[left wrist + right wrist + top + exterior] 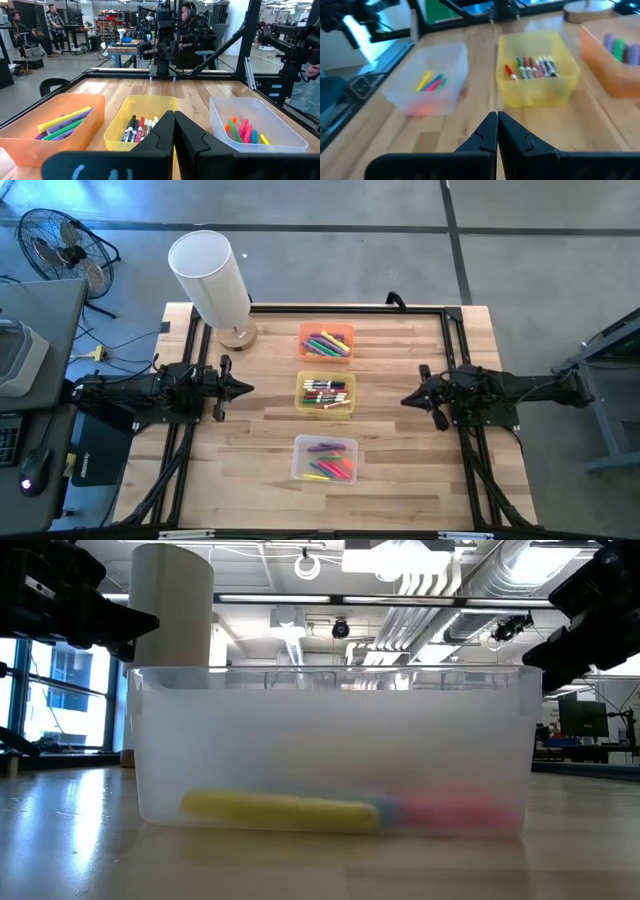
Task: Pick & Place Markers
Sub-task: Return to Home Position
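Note:
Markers lie in three bins down the table's middle. The orange bin [326, 342] at the far side holds purple, green and yellow markers [62, 125]. The yellow bin [326, 393] holds white-bodied markers [534, 67] with red, green and black caps. The clear bin [326, 459] near the front holds pink, yellow and blue markers [431, 82]. My left gripper [246, 389] hovers left of the yellow bin, shut and empty. My right gripper [406, 400] hovers right of it, shut and empty. Both point at the yellow bin.
A white cylindrical lamp [212, 275] on a wooden base [238, 335] stands at the table's far left. A black frame [440, 310] runs along the table's edges. Bare wood lies between each gripper and the bins. People sit in the room beyond [52, 22].

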You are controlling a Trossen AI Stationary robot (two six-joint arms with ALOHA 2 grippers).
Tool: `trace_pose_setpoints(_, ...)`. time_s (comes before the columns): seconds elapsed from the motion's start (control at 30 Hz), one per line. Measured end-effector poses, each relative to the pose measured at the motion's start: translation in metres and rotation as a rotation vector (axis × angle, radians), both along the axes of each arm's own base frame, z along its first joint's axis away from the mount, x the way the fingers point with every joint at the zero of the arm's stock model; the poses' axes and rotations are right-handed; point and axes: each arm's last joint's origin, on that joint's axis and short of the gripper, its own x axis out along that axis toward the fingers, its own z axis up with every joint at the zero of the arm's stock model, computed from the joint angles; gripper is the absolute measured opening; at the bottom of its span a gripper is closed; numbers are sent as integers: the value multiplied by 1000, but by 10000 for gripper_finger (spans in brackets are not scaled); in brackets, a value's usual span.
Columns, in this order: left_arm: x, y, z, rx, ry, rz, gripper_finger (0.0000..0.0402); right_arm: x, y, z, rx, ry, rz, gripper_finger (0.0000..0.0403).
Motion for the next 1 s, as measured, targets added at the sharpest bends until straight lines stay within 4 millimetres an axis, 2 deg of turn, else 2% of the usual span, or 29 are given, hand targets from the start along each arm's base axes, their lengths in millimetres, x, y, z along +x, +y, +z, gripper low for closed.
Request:
trace_pose_setpoints(0.37,0,0,0,0,0,0,1,-1,-1,-1,-54,6,-17,0)
trace_pose_setpoints(0.67,0,0,0,0,0,0,1,-2,-5,-6,-45,64,-154,0)
trace_pose_setpoints(1.0,0,0,0,0,0,0,1,-2,-5,-6,-47,61,-159,1)
